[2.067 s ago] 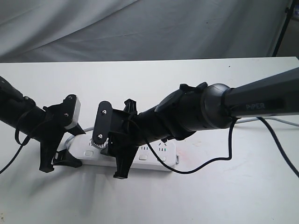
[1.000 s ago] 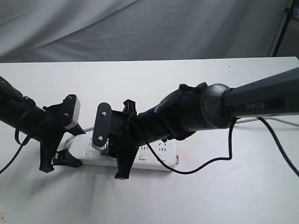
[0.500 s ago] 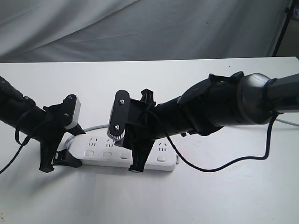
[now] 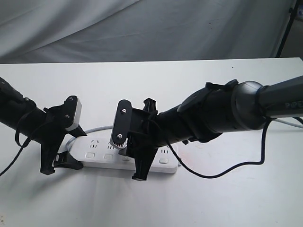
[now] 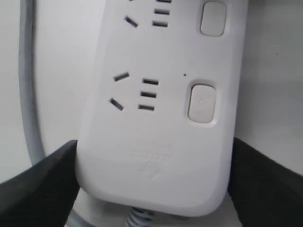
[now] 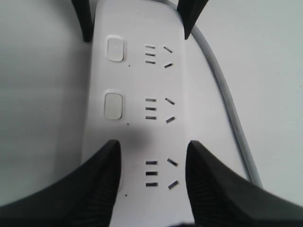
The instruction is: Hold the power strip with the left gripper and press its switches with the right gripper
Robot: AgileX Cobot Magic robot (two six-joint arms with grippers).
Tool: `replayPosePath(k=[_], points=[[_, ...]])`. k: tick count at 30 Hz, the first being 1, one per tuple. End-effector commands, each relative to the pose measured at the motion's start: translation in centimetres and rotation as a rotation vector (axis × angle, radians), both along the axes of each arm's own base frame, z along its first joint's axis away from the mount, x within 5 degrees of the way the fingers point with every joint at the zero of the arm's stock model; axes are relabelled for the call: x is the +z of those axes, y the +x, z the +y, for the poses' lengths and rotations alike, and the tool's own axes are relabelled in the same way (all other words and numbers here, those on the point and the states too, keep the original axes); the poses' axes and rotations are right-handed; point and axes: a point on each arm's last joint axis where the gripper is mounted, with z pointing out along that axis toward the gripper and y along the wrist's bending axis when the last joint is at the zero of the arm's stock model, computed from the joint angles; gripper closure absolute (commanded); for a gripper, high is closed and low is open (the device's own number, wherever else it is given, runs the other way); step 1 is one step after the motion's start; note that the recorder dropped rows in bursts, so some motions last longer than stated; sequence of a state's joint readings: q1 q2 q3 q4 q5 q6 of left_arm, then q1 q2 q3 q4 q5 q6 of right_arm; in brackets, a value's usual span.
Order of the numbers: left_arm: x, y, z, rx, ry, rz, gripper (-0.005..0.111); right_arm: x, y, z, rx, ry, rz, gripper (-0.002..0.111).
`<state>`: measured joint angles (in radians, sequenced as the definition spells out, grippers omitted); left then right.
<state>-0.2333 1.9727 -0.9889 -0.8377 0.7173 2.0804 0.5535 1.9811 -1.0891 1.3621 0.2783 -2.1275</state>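
The white table (image 4: 213,198) carries the power strip (image 4: 100,152), which lies flat with its long axis running side to side across the exterior view, sockets and buttons facing up. Its grey cord (image 6: 227,94) leaves from the end where the left gripper (image 4: 59,166) sits. That gripper straddles the strip's cord end across its width, and the left wrist view shows its two fingers closed in against the two long edges, pinning the strip to the table.

The right gripper (image 4: 135,163) hangs over the strip further along, toward the free end, with the fingers parted about as wide as the strip and nothing between them but the third socket set from the cord end.

Two switches (image 6: 113,106) lie bare between the grippers. The third sits under the finger on the strip's button-side edge, so whether that finger touches it is hidden and I cannot say.

The move ahead looks like a short push straight down onto that edge. After that the gripper would step along the strip's long axis, away from the cord end, where only the right arm is near.
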Motion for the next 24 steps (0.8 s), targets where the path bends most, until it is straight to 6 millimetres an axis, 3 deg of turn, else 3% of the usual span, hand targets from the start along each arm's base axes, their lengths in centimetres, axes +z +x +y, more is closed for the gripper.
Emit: replayPosePath(k=[1,24], points=[[0.4,0.1,-0.3,0.011,-0.017,-0.004,0.045,-0.3,0.1,-0.3,-0.015,-0.001,0.01,0.067],[0.4,0.1,-0.3,0.012,-0.017,-0.004,0.045,-1.5,0.1,-0.3,-0.002,-0.027,0.026,0.067]])
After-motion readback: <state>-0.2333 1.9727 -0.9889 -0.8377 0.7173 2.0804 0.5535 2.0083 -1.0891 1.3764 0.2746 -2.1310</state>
